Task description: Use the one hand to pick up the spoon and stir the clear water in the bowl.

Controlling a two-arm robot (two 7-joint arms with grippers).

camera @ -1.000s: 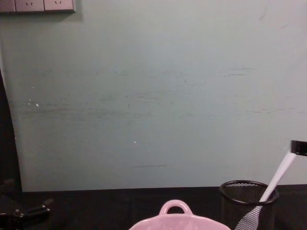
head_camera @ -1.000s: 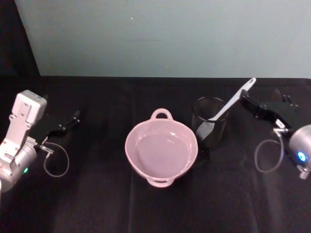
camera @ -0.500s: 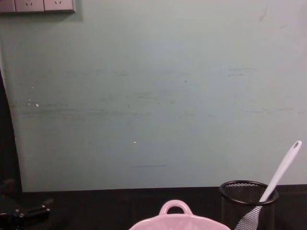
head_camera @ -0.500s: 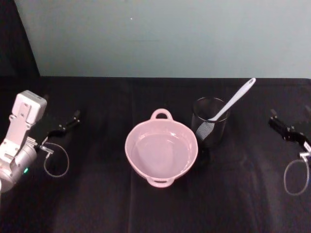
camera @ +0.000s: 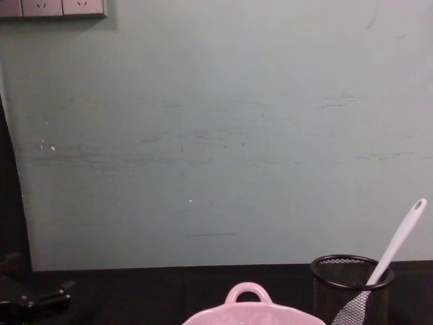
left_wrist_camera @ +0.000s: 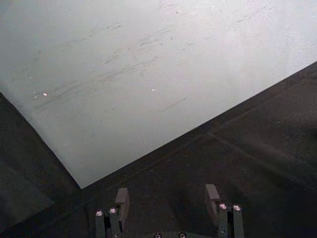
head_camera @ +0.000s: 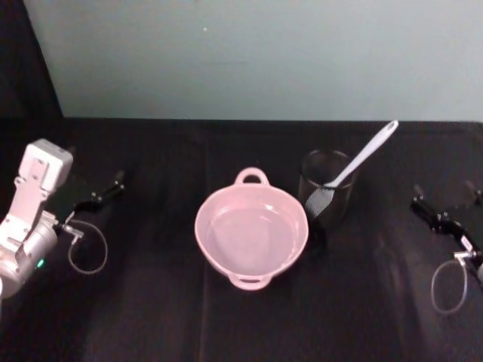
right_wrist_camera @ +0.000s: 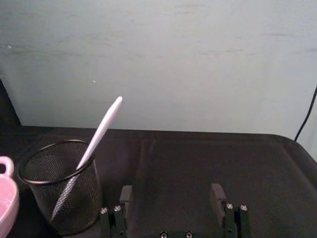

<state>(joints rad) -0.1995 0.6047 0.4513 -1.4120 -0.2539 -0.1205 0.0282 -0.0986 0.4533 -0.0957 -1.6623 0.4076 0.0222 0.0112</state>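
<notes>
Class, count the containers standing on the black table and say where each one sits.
2. A pale pink glossy ceramic bowl sits at the middle of the table. A black wire-mesh cup, holding a long white plastic spoon, stands just to its right, slightly farther back.

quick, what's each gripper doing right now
Left gripper: open, empty, parked at the table's left.
Right gripper: open, empty, right of the mesh cup holding the spoon.
</notes>
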